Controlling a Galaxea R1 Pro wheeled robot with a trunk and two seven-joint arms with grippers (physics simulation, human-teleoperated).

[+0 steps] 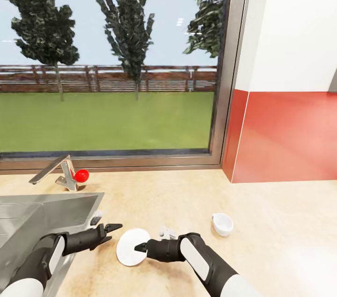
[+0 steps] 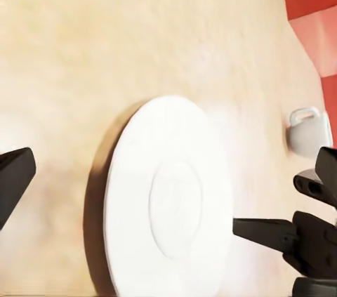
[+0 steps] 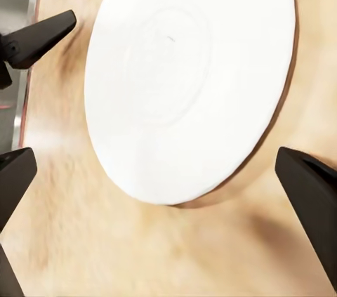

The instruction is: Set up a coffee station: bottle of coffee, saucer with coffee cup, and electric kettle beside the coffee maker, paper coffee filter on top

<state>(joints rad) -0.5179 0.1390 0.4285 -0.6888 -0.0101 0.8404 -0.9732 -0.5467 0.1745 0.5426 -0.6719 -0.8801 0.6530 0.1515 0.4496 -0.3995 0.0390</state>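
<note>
Both grippers, the left gripper (image 1: 111, 231) and the right gripper (image 1: 140, 246), hang with jaws apart beside the saucer (image 1: 132, 246) lying flat on the countertop (image 1: 187, 199), so I judge the saucer step is in hand, next a grasp at its rim, the coffee cup (image 1: 222, 224) standing nearby.

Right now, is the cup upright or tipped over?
Upright: the cup stands on the counter with its open mouth facing up, apart from the saucer.
</note>
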